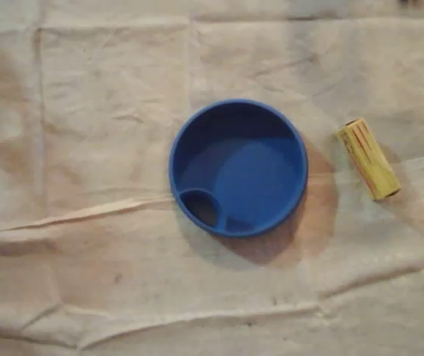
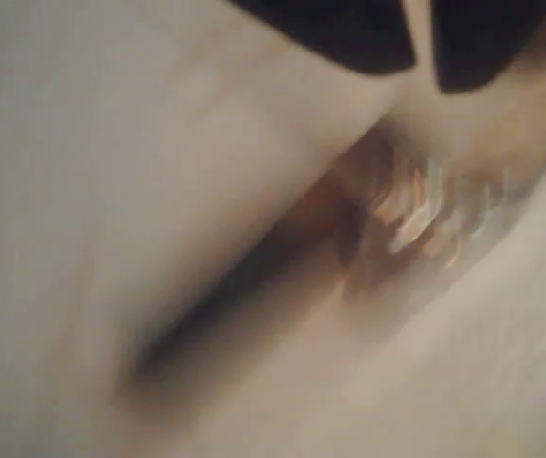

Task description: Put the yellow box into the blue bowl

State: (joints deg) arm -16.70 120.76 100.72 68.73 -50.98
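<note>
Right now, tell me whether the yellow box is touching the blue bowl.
Apart. The overhead view shows a bare strip of cloth between the yellow box and the blue bowl, to the bowl's right.

yellow box (image 1: 368, 159) lying flat, seemingly just right of empty blue bowl (image 1: 238, 168)

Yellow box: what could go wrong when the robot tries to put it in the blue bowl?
The yellow box lies slanted on the wrinkly cloth, so a grab might pinch a fold or slip off. It lies close beside the blue bowl; a clumsy reach could bump the bowl away. The wrist view is very blurry, so aiming may be off.
</note>
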